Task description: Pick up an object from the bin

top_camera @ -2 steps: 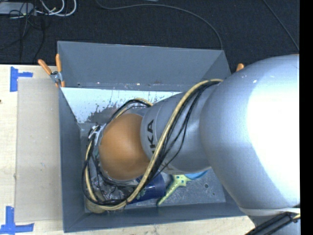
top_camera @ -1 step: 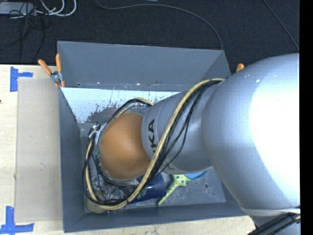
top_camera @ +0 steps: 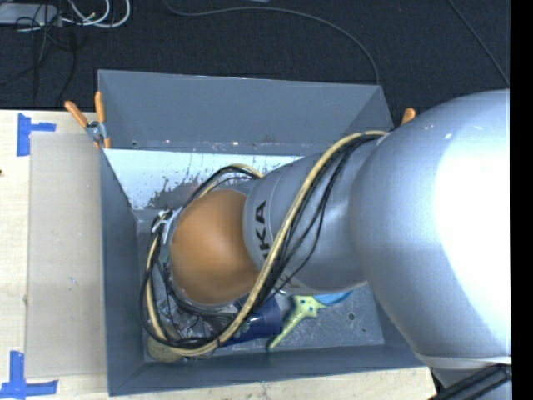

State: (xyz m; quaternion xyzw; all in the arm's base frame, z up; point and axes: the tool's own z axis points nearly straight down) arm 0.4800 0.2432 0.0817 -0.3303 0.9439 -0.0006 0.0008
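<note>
- You see the arm (top_camera: 416, 223) enter the bin (top_camera: 241, 111) from the right of the camera view. Its silver housing covers the right and centre of the bin floor.
- The orange cover (top_camera: 208, 244) on the wrist sits over the left-centre of the floor, facing down and to the left.
- Black and yellow cables (top_camera: 287, 223) run along the arm, loop round the orange cover and reach the floor at the lower left.
- The gripper (top_camera: 185, 315) lies directly below the orange cover, where a dark metallic part of it shows under the cover's lower rim.
- You cannot tell how far the hand is open, nor whether it has hold of anything — the cover hides that.
- You cannot tell which thing lies under the gripper.
- The nearest thing is a dark blue thing (top_camera: 265, 319) just to the right of the gripper, at the lower middle of the floor. It is partly under the arm and its shape is unclear.
- A yellow-green forked piece (top_camera: 297, 313) lies flat on the floor against the right side of the dark blue thing, forked end toward the arm.
- A light blue thing (top_camera: 337, 297) shows its edge from under the arm, just beyond the forked piece.
- A tan thing (top_camera: 166, 352) lies below the cable loop in the lower-left corner — too covered to identify.
</note>
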